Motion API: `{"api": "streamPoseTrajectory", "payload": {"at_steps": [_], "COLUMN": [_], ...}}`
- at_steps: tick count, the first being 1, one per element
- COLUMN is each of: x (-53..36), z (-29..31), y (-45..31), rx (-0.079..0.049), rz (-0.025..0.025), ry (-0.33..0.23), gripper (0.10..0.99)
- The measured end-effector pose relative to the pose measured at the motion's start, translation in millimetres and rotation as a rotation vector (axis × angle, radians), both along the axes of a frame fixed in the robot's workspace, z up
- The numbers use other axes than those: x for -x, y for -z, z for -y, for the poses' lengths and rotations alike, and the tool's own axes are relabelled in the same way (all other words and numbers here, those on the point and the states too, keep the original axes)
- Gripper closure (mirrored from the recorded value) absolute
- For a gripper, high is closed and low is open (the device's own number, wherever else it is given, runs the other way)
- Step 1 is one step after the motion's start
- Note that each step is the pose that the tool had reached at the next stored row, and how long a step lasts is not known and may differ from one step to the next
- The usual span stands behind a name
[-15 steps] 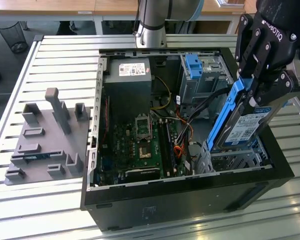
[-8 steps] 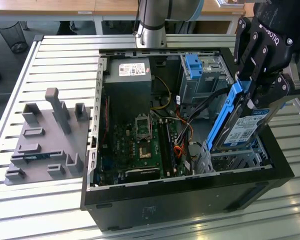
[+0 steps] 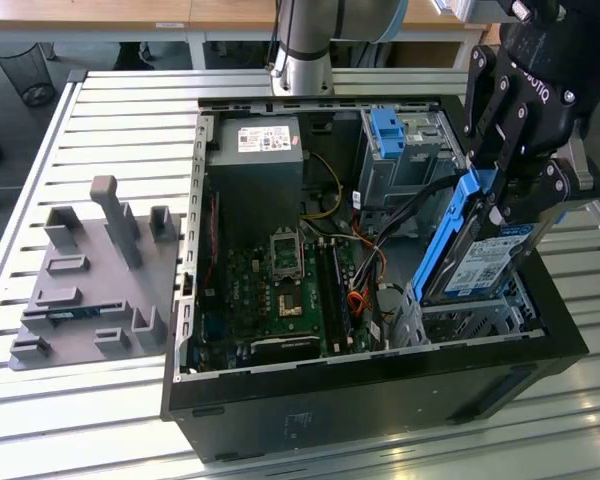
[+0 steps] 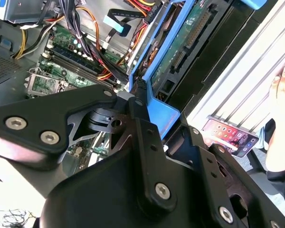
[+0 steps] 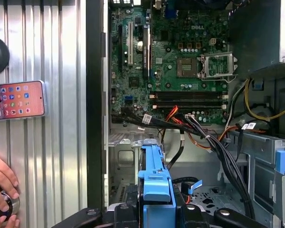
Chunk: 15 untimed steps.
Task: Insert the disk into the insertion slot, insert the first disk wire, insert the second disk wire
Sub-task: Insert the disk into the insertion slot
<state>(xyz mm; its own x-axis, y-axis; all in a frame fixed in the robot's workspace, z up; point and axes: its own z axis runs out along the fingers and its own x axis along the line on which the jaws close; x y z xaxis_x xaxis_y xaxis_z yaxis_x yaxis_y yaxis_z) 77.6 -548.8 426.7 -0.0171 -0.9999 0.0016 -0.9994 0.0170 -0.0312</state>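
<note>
Presently the claw (image 3: 500,200) is clenched on the disk (image 3: 477,258), grasping it by the upper end of its blue carrier. In the second wrist view a black finger (image 4: 145,128) presses against the blue frame.

Position of the disk: steeply tilted, label side up, over the corner of the open computer case (image 3: 360,410) at the exterior view's right. Its lower end is down at the mouth of the insertion slot (image 3: 470,318). Whether that end has entered the cage or only rests against its edge cannot be told.

Progress, as judged: the first step is under way and not complete, since the disk is neither level nor seated. A cable bundle (image 3: 385,220) lies loose between the motherboard (image 3: 280,280) and the cage, with no connector visible on the disk. Both wire insertions are therefore taken as outstanding.

Other observations: the case stands on a slatted metal bench (image 3: 110,110). In the first wrist view a person's hand (image 5: 2,178) and a phone (image 5: 16,99) lie on the bench beside the case, well apart from the slot.
</note>
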Motion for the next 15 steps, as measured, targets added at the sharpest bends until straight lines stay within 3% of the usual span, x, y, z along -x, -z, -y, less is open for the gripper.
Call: {"api": "streamPoseTrajectory", "payload": {"at_steps": [15], "x": [0.1], "z": [0.0], "y": [5.2], "rx": [0.0], "rz": [0.0], "ry": [0.0], "gripper": [0.722]}}
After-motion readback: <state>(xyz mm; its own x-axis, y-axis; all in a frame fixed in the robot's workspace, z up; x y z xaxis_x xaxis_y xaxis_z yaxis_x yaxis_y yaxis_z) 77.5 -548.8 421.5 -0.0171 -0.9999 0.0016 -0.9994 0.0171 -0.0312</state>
